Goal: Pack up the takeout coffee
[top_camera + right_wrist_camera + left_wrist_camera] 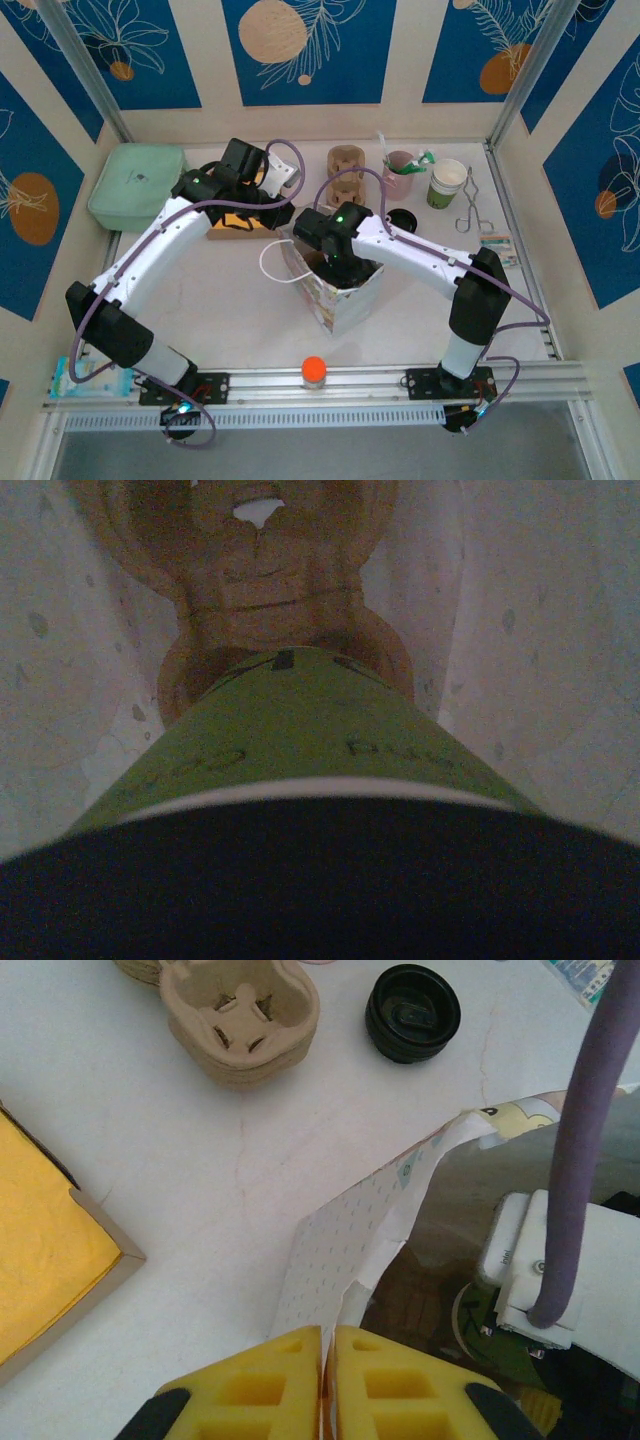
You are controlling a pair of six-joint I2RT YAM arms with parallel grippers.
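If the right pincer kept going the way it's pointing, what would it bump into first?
The right pincer seems to grip the olive-green paper cup with its black plastic lid. Going straight on, that cup would push into the brown cardboard cup holder inside the patterned paper bag, though depth is unclear.

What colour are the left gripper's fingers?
Yellow fingers; the left wrist view shows them best.

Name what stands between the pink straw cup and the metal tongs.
A lidless white-rimmed green cup stands between the pink cup and the tongs, in the top external view.
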